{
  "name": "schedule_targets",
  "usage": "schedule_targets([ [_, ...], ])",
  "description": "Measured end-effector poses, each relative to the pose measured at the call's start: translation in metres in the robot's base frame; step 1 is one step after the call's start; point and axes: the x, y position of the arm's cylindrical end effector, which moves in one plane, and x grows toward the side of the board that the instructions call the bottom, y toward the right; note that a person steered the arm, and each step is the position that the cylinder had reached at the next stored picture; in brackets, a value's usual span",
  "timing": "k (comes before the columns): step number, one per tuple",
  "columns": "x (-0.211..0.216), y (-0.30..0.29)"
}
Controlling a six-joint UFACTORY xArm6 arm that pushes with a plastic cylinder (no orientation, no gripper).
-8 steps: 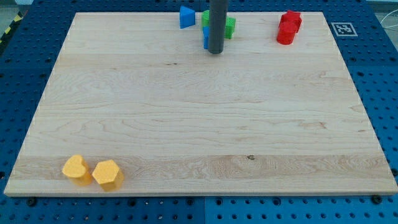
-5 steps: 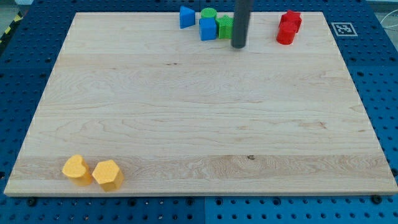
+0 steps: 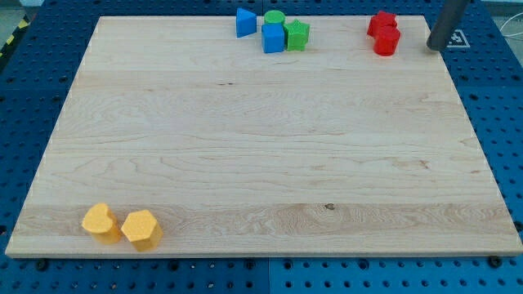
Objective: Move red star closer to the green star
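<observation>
Here, you see my tip (image 3: 439, 47) at the view's top right, by the right edge of the bench (image 3: 245, 147) and over a printed marker tag (image 3: 452, 37); this arm carries no pincer, only the dark rod, so there is nothing to be released or clenched. The tip stands to the right of two red blocks, near them but apart. The upper one, at the bench's top edge, looks like the red star (image 3: 381, 22), and the other red block (image 3: 386, 41) touches it from below; its shape is hard to make out. Well to the view's left along the same top edge you find the green star (image 3: 297, 35), touching a blue cube (image 3: 273, 37), with a green cylinder (image 3: 274, 17) just behind them and a blue triangle (image 3: 245, 22) further left. At the view's bottom left, a yellow heart (image 3: 99, 221) and a yellow hexagon (image 3: 141, 229) sit side by side.
</observation>
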Motion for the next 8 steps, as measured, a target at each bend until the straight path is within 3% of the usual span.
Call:
schedule_targets([
  [1, -0.026, -0.026],
  [6, -0.041, -0.168],
  [7, -0.044, -0.181],
  [8, -0.056, -0.159],
])
